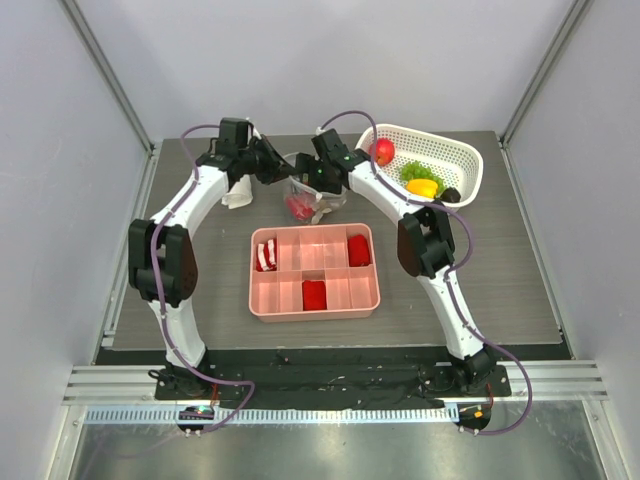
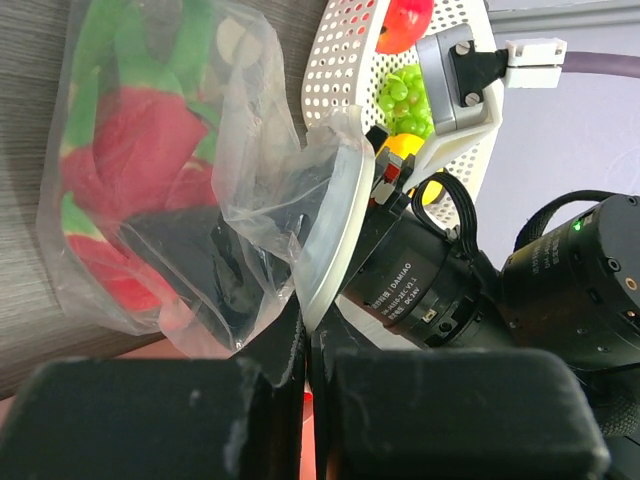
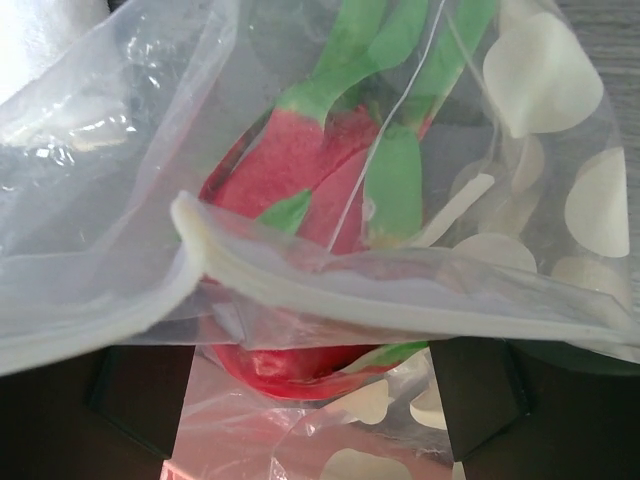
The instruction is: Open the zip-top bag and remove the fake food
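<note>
Your left gripper [image 2: 305, 352] pinches 1 lip of the clear, floppy zip-top bag [image 2: 258, 185] at the table's [image 1: 215, 300] far edge, steadying it. Your right gripper [image 3: 310, 400] reaches, spread, into the mouth, with glossy red-and-green plastic fake food [image 3: 290, 165] inside.

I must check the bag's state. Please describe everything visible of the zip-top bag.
The zip-top bag is clear, thin, crumpled plastic with a whitish zip strip along its mouth. It lies on the table, beyond the pink tray. Red and green fake food shows inside. The left gripper pinches its edge; the right gripper, open, reaches inside past the strip.
</note>
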